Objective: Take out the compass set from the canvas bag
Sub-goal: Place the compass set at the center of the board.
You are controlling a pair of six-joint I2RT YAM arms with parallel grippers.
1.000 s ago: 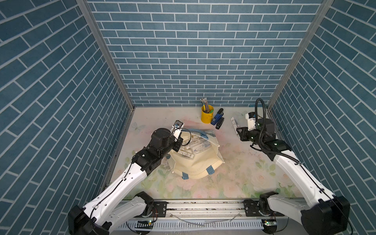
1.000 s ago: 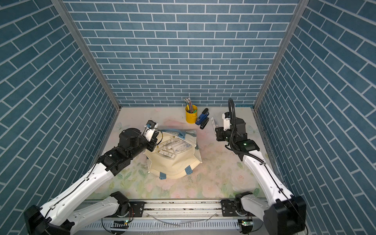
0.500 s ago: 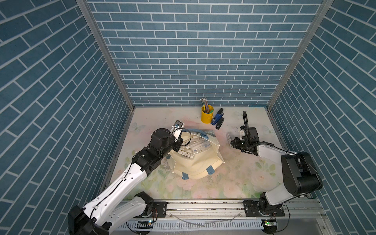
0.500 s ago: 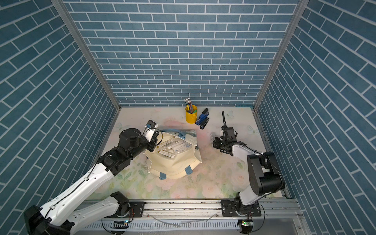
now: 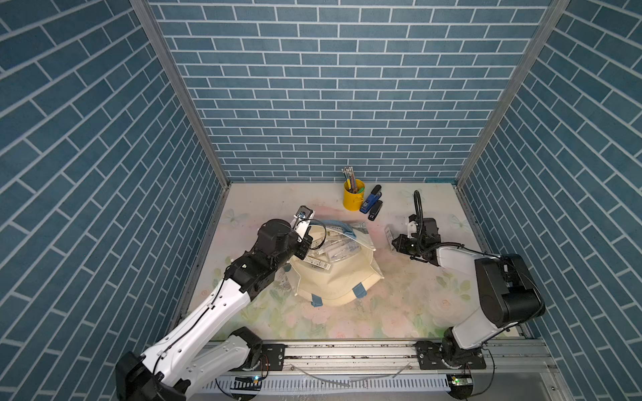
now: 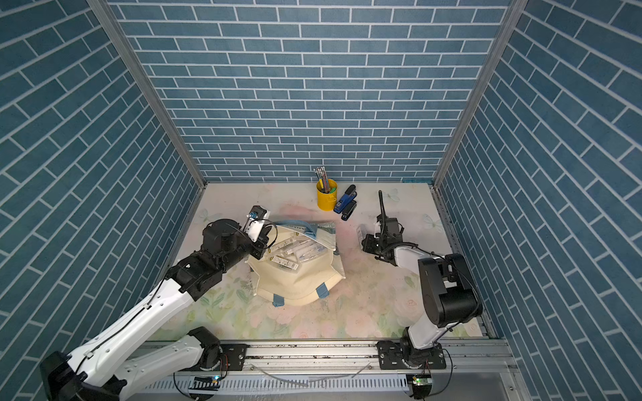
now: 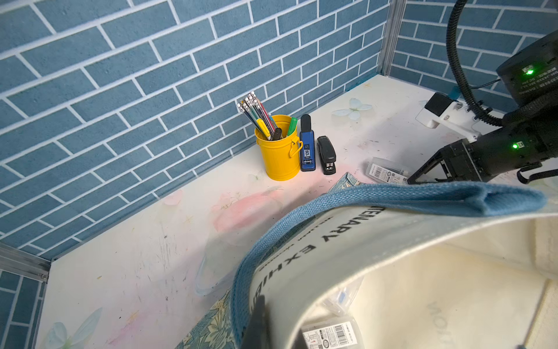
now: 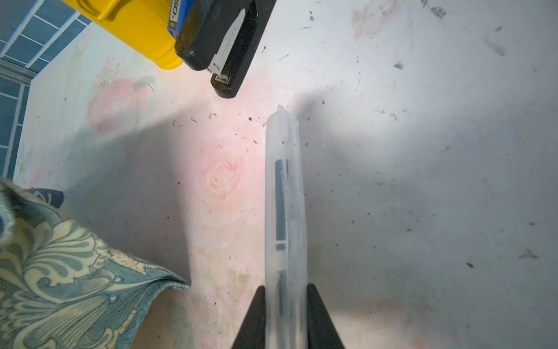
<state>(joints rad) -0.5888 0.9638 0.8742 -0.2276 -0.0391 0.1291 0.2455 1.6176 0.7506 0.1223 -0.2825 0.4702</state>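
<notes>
The cream canvas bag [image 5: 333, 281] [image 6: 298, 281] lies open on the floral table, with several clear barcoded cases [image 5: 333, 248] inside it. My left gripper [image 5: 307, 248] [image 6: 262, 248] [image 7: 277, 329] is shut on the bag's rim beside the blue strap [image 7: 392, 196], holding the mouth up. To the right of the bag, my right gripper [image 5: 394, 239] [image 6: 363, 241] [image 8: 285, 290] is shut on a compass set [image 8: 285, 196] [image 5: 388, 232] [image 7: 385, 173]. This is a clear plastic case, seen edge-on, held low over the table. I cannot tell whether it touches the table.
A yellow pencil cup [image 5: 353, 199] stands at the back wall, with a blue stapler [image 5: 371, 203] and a black stapler [image 5: 376, 211] beside it, just behind the held case. Blue brick walls close in the table on three sides.
The right arm has folded back and come down, carrying the case lower and a little nearer the bag. The left arm and the bag have not moved.
</notes>
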